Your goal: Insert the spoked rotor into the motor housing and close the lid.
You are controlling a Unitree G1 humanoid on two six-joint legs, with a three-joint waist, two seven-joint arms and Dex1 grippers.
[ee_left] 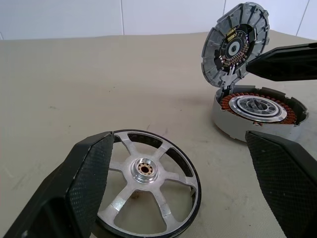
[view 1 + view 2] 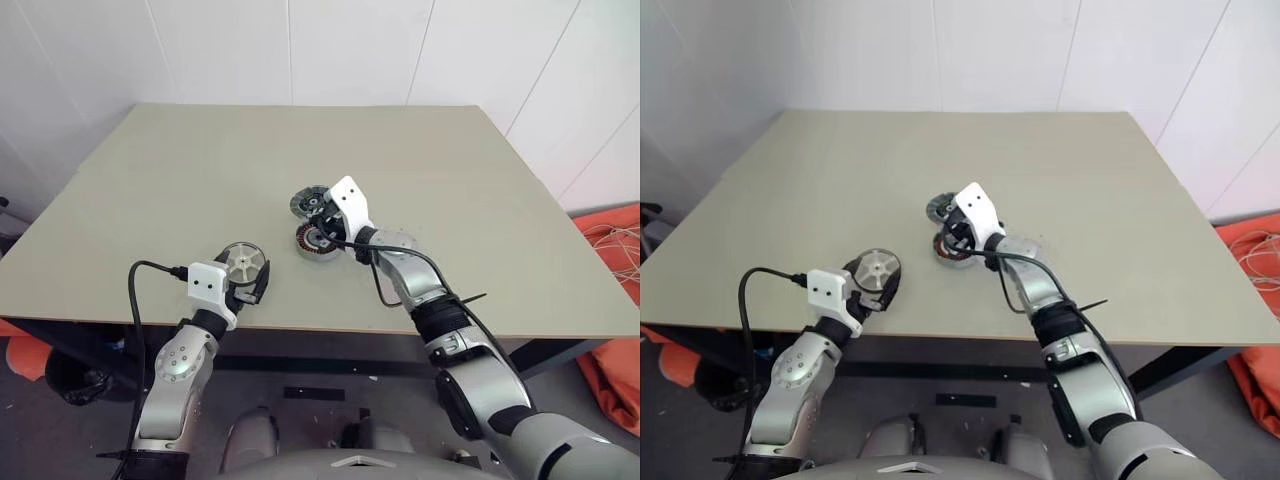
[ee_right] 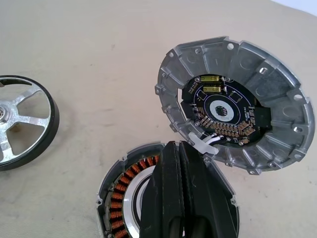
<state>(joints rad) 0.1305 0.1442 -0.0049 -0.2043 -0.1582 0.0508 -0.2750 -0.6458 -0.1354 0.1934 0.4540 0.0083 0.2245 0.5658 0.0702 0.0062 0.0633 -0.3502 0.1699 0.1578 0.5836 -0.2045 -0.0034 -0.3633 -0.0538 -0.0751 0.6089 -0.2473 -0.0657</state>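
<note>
A: Nearest the front edge of the bench (image 2: 480, 200), what does the left hand (image 2: 250, 282) have?

B: Nothing. Its fingers stand released, wide apart on either side of the spoked rotor (image 2: 243, 262), which lies flat on the bench.

A: And the right hand (image 3: 179, 163)?

B: Clenched, fingers pressed together, grasping nothing, its tips over the motor housing (image 2: 318, 239). From the rotor, the housing sits at two o'clock, well apart.

A: The lid (image 2: 310, 203)?

B: Tilted up on edge at the housing's twelve o'clock rim, circuit side showing. Beyond it the bench runs bare toward the wall.
</note>
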